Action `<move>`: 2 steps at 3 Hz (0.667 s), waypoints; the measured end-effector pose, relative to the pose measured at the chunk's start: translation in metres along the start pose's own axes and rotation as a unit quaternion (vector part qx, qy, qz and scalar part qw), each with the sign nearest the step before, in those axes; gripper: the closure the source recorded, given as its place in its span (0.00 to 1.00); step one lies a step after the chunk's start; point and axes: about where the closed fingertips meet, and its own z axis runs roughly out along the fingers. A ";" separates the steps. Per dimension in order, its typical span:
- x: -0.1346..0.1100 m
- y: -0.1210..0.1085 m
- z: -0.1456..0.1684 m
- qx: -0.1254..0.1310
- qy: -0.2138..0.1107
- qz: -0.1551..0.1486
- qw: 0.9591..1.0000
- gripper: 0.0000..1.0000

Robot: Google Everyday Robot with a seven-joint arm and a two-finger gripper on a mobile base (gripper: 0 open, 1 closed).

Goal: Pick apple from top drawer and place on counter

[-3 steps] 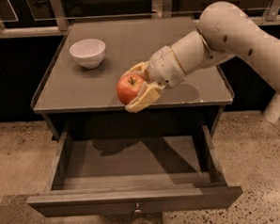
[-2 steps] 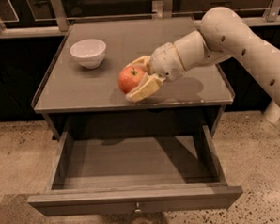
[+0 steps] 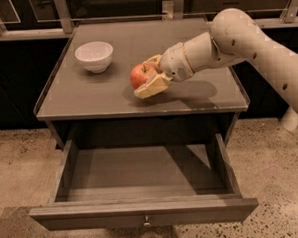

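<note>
Retrieval looks done: the apple (image 3: 138,75) is out of the top drawer (image 3: 144,214) (pulled open, nothing visible inside) and is pinched between the two fingers of the gripper (image 3: 144,78), low over the middle of the counter (image 3: 198,96), apart from the white bowl (image 3: 94,55). Whether the fruit touches the surface I cannot tell. What remains, I judge, is setting it down, letting go and drawing the arm clear.

One apple (image 3: 139,75), one white bowl (image 3: 93,56), one counter (image 3: 193,97), one top drawer (image 3: 144,214), one claw (image 3: 144,77) over the counter
</note>
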 end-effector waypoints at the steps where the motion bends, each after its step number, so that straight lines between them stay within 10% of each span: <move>1: -0.001 -0.006 0.002 0.010 -0.002 0.002 1.000 0.81; 2: 0.028 0.005 0.008 0.015 0.029 0.033 0.999 0.58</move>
